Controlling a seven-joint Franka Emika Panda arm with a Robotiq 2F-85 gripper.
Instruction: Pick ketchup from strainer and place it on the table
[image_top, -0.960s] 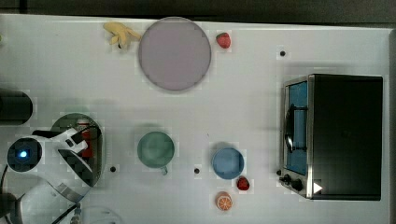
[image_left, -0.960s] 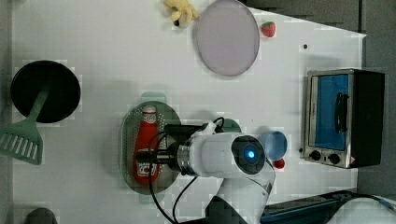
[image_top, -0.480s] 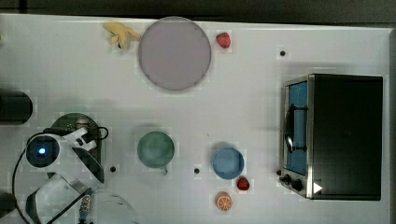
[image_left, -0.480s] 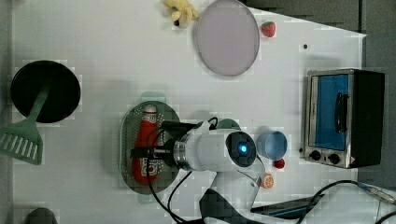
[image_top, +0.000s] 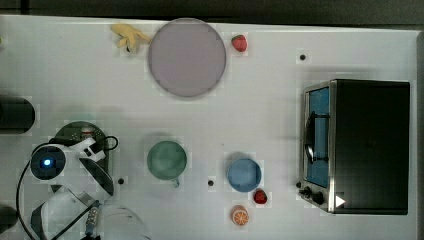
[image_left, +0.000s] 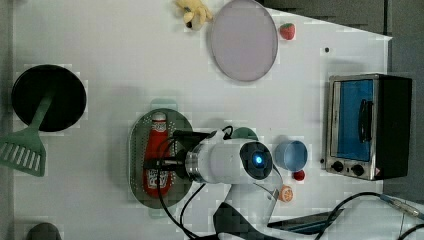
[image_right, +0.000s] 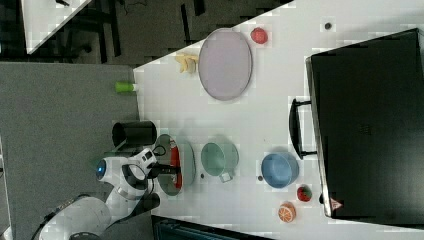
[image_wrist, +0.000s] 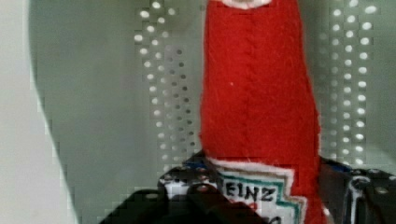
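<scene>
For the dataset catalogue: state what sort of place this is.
Probably a lab bench staged as a toy kitchen: a white table carrying a toaster oven, a strainer holding a ketchup, and play strawberries.

One ketchup bottle (image_left: 158, 152), lying in one strainer (image_left: 136, 155). Two strawberries: one (image_top: 239, 43) beside plate, one (image_top: 259, 196) beside blue cup. One orange half (image_top: 240, 215). One round plate (image_top: 187, 57). Two cups: green mug (image_top: 166, 159), blue cup (image_top: 244, 175). One toaster oven (image_top: 356, 145). One yellow plush toy (image_top: 128, 36). One black utensil holder. One green spatula (image_left: 22, 152). One robot arm with one gripper (image_left: 167, 162).
</scene>
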